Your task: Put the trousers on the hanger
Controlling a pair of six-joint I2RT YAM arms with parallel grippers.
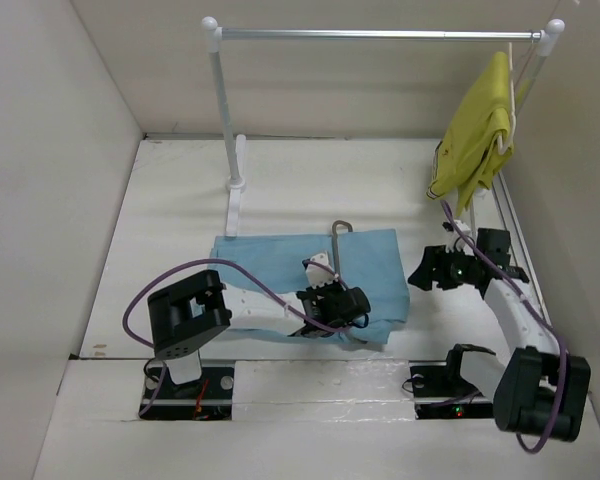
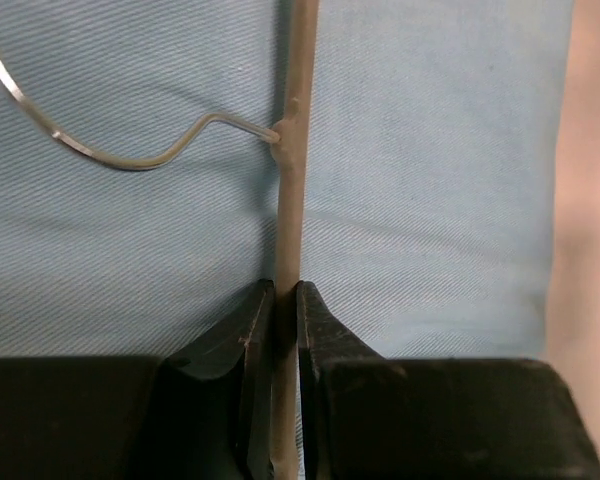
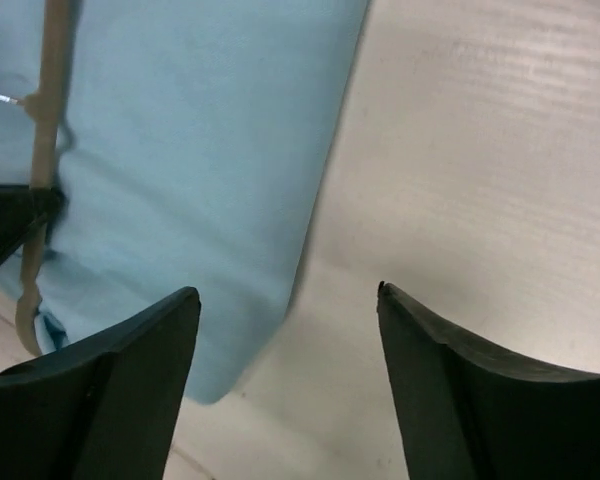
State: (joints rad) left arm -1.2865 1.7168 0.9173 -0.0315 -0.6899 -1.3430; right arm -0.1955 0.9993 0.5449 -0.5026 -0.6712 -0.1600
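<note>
The light blue trousers (image 1: 265, 262) lie folded flat on the white table, a little left of centre. The hanger (image 1: 336, 245) lies on top of them, a pale thin rod with its curved end toward the far side. In the left wrist view the hanger's rod (image 2: 291, 200) runs straight up from my jaws, and a thin wire hook curls off to the left over the blue cloth (image 2: 440, 200). My left gripper (image 1: 327, 283) (image 2: 285, 290) is shut on the rod. My right gripper (image 1: 425, 271) (image 3: 285, 292) is open and empty, above the bare table just right of the trousers' edge (image 3: 200, 130). The hanger also shows there (image 3: 48, 110).
A white clothes rail (image 1: 380, 34) on a stand (image 1: 220, 110) spans the back. A yellow-green garment (image 1: 475, 135) hangs from its right end on a whitish hanger. Walls close in left, back and right. Bare table (image 1: 460, 210) lies beside the right arm.
</note>
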